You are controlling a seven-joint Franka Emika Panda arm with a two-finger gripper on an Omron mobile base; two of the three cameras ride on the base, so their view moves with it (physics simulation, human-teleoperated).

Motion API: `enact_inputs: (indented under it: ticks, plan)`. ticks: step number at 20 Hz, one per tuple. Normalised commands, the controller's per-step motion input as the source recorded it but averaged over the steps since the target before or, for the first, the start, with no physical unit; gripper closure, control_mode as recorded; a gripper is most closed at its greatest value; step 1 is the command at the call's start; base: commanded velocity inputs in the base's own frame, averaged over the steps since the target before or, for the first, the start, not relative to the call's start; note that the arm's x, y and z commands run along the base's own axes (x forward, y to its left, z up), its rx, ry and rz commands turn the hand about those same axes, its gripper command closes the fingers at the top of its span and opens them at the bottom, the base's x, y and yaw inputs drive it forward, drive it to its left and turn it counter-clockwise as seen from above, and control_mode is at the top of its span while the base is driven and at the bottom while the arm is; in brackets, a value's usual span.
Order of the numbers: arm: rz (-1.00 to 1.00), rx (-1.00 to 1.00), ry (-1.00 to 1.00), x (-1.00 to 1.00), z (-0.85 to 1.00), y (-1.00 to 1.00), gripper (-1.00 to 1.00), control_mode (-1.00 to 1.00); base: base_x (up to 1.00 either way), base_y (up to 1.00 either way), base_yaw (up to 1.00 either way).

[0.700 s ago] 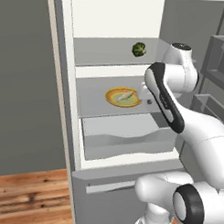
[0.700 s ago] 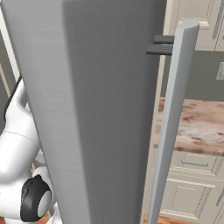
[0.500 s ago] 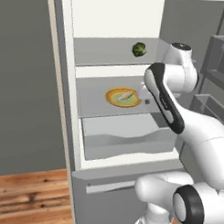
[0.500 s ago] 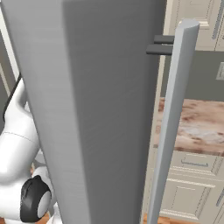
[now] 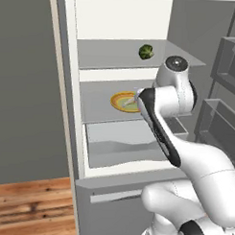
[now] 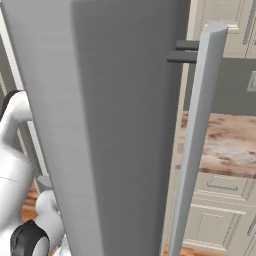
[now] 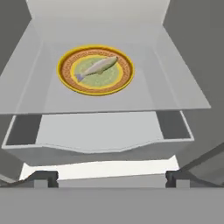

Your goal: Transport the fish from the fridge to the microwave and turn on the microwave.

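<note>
- Fish (image 7: 97,67): small pale grey-beige, lies diagonally on the yellow-orange plate (image 7: 70,81), head toward upper right in hand view, tail toward lower left.
- Plate sits on the middle grey glass shelf (image 7: 175,94) inside the fridge (image 5: 67,113), near centre-left of the shelf; green centre, patterned orange rim. In left base view the plate (image 5: 121,101) is partly hidden behind the arm's wrist.
- Below that shelf: clear drawer (image 7: 100,135), shut, front edge wavy.
- Shelf above carries a round green broccoli-like veg (image 5: 146,52), well apart from the plate.
- Gripper (image 7: 111,177): jaws spread wide, nothing between them; finger tips (image 7: 43,177) low in hand view, in front of the drawer, apart from plate and fish.
- Fridge door (image 6: 115,125) swung open, its grey slab w/ long vertical handle (image 6: 197,140) in right base view; door bins (image 5: 226,94) at right in left base view.
- Beyond the door: marble-look counter (image 6: 220,142) over cream cabinet drawers (image 6: 215,210).
- Wood floor (image 5: 30,202) at lower left.
</note>
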Motion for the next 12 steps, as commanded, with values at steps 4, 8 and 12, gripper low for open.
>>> enact_inputs:
  ticks: [4, 8, 12]
  plan:
    - [-0.35, 0.0, -0.25, 0.05, -0.19, 0.26, -1.0, -1.0, 0.0, 0.0, 0.0]
    - [-0.28, 0.0, -0.21, 0.18, -0.08, 0.25, -1.0, -1.0, 0.0, 0.0, 0.0]
    - [-0.11, 0.0, -0.24, 0.25, -0.02, 0.09, -1.0, -1.0, 0.0, 0.0, 0.0]
